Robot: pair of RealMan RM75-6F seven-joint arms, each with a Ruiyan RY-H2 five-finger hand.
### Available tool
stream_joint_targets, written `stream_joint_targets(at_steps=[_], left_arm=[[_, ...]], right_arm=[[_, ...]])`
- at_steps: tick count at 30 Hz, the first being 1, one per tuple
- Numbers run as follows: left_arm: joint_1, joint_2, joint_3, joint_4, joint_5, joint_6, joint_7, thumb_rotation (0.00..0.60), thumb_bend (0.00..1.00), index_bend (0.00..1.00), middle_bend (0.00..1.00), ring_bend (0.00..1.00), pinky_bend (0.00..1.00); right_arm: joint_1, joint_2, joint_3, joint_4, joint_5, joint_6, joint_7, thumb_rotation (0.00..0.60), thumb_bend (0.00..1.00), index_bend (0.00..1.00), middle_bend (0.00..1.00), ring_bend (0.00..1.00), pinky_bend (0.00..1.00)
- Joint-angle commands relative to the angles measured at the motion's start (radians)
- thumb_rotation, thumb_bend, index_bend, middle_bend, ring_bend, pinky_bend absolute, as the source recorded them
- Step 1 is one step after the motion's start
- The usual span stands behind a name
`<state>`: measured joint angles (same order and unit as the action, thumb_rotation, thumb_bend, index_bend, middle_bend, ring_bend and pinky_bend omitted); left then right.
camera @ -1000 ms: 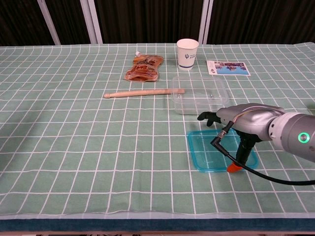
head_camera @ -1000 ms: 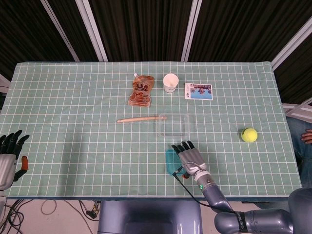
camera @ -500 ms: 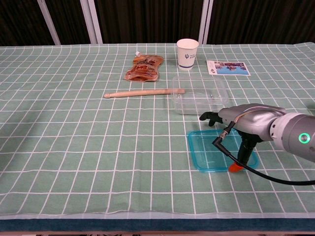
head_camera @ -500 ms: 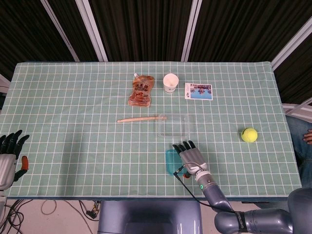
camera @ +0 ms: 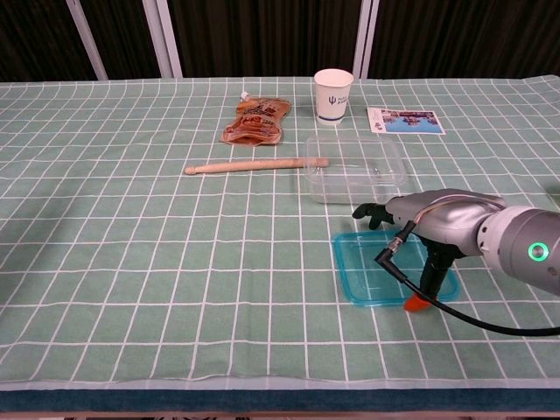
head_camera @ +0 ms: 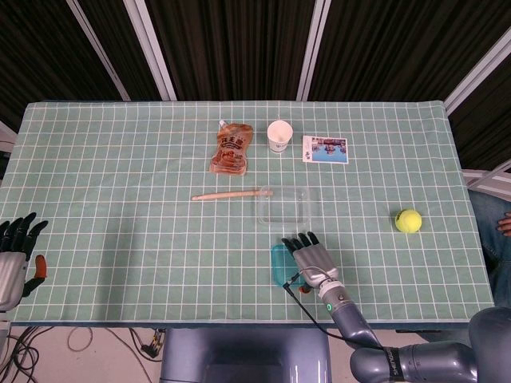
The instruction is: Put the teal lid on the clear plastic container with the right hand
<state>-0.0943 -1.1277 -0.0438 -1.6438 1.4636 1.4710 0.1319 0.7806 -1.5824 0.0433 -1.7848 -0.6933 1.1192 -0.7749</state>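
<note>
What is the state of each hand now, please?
Left hand: open, holds nothing, at the table's near left edge.
Right hand: over the teal lid, thumb down at its near edge; grip cannot be told.

table (head_camera: pixel 120 199): green grid cloth
far side: brown pouch (head_camera: pixel 231 148), paper cup (head_camera: pixel 279 136), photo card (head_camera: pixel 325 149)
middle: wooden stick (head_camera: pixel 231 194) touching clear plastic container (head_camera: pixel 284 206)
near edge: teal lid (camera: pixel 385 267) flat, just beside container
right: tennis ball (head_camera: pixel 408 220), well apart
</note>
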Motion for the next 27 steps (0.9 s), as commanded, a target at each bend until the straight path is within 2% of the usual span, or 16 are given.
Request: stream_joint_targets(at_steps=[1, 27], left_arm=[[0.000, 0.000, 0.000, 0.001, 0.000, 0.000, 0.000, 0.600, 0.66, 0.11, 0.00, 0.00, 0.00], [0.000, 0.000, -0.001, 0.000, -0.002, -0.001, 0.000, 0.600, 0.66, 0.11, 0.00, 0.00, 0.00]], right_arm=[[0.000, -0.002, -0.001, -0.001, -0.002, 0.002, -0.001, 0.600, 0.13, 0.00, 0.18, 0.00, 0.00], [0.006, -0.006, 0.003, 0.008, 0.014, 0.003, -0.009, 0.600, 0.13, 0.00, 0.18, 0.00, 0.00]])
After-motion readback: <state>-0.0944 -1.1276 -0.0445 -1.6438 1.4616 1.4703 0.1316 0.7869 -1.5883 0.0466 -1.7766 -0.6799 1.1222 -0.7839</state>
